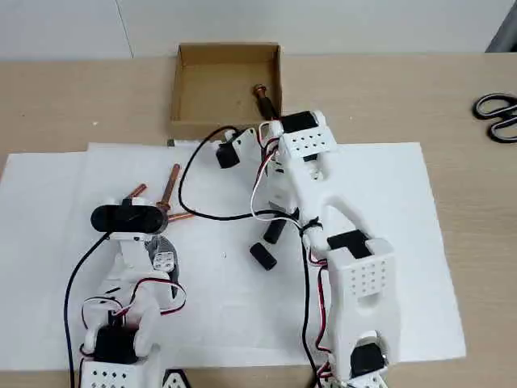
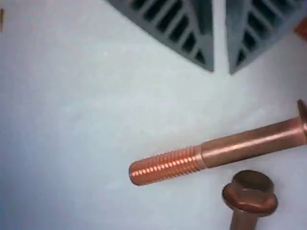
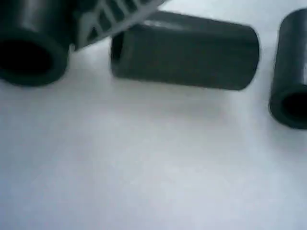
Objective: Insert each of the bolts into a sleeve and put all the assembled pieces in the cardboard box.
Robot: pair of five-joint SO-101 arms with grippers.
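Note:
My left gripper [image 2: 219,67] hangs just over the white paper, shut to a thin slit with nothing in it. Close beside it lie a copper bolt [image 2: 216,153] on its side and a second bolt [image 2: 249,195], of which I see the flanged head. From above, the loose bolts [image 1: 170,187] lie fanned out just beyond the left arm. My right gripper [image 1: 279,212] is low over the black sleeves [image 1: 262,256]. Up close, one sleeve [image 3: 29,52] lies right against the gripper, a second [image 3: 187,50] lies on its side, and a third [image 3: 290,72] is farther off. One sleeved bolt [image 1: 262,97] rests in the cardboard box [image 1: 187,89].
A white paper sheet [image 1: 388,210] covers the work area on the wooden table. Scissors [image 1: 497,117] lie at the far right edge. Black and white cables [image 1: 202,212] loop across the paper between the two arms.

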